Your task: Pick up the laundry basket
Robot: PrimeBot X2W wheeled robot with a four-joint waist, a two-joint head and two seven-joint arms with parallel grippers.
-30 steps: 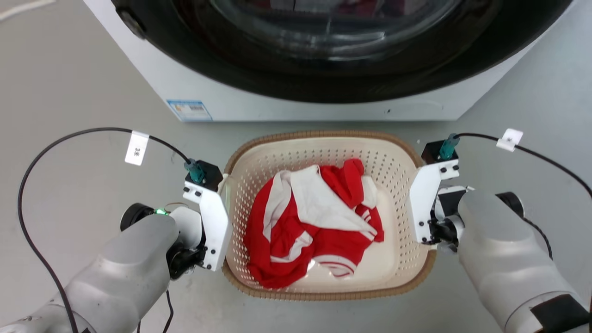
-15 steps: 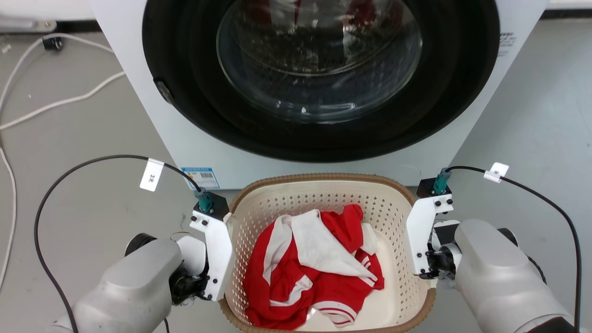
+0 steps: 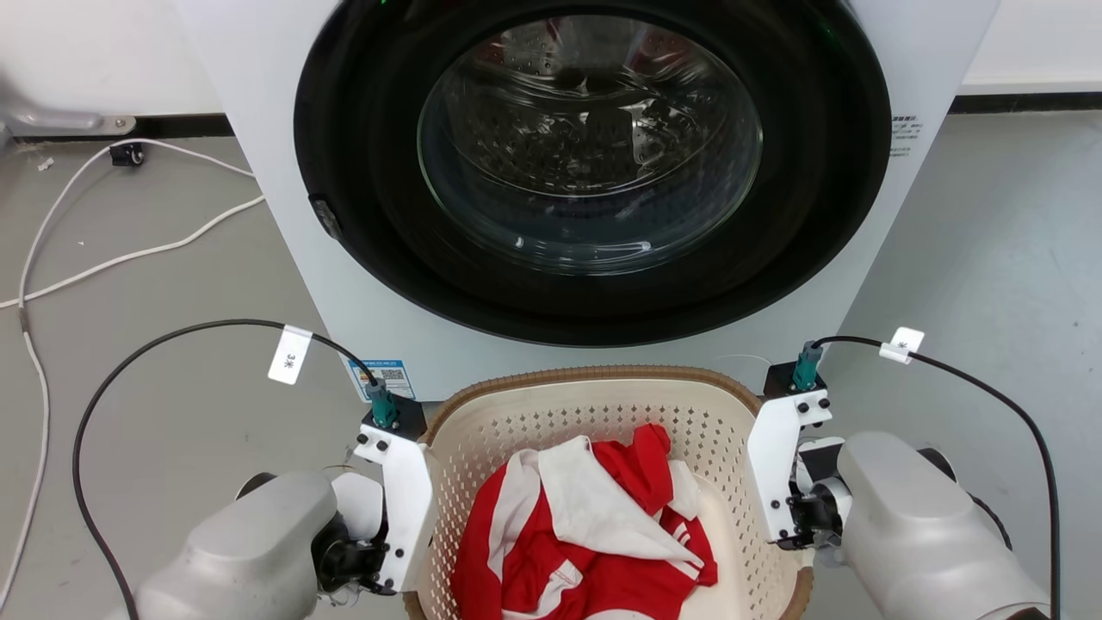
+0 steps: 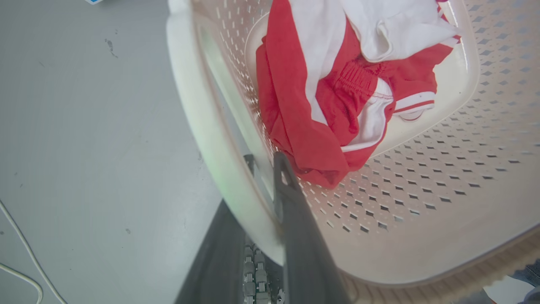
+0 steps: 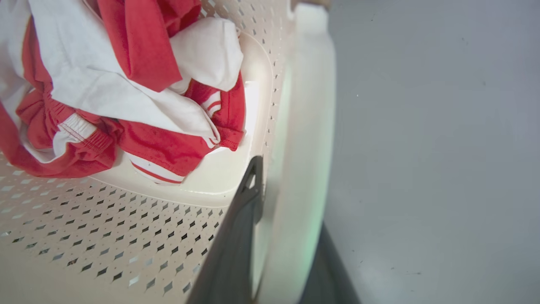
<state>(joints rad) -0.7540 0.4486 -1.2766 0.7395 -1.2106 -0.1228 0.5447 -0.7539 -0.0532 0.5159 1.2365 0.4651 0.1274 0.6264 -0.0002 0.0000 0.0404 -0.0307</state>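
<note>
Step in hand: two-arm grasp on the cream plastic rounded-rectangular laundry basket with perforated walls and brown woven-look rim (image 3: 585, 374). By my read this is the lift phase. The basket is at the bottom centre of the head view, cut off by the bottom edge. It sits just in front of the white front-loading washing machine with dark round glass door (image 3: 594, 172), which takes the upper centre. Grey floor (image 3: 990, 258) on either side.

Left pincer (image 4: 264, 158): narrow, clamped across the left white plastic side handle (image 4: 192, 105), lower centre of the left wrist view. One dark finger goes through the slot on the basket side, the other sits on the outer side.

Right pincer (image 5: 280, 181): same, closed on the right white plastic side handle (image 5: 310, 126). Inner finger is against the perforated wall; outer finger is mostly hidden behind the handle.

The base is clear of the floor.

Next move, as I judge it: raise both arms together at an equal rate, hold clamp force, keep the rim level. The handles look like smooth, thin plastic, so an uneven lift could twist or slip one side. Watch clearance to the machine front, since the rim's far edge is near it.

Contents: crumpled red-and-white clothing, loose on the basket's bottom, below the rim. Light load; may slide if tilted. Drum behind the glass shows reflections, so I can't tell if anything's in it.
</note>
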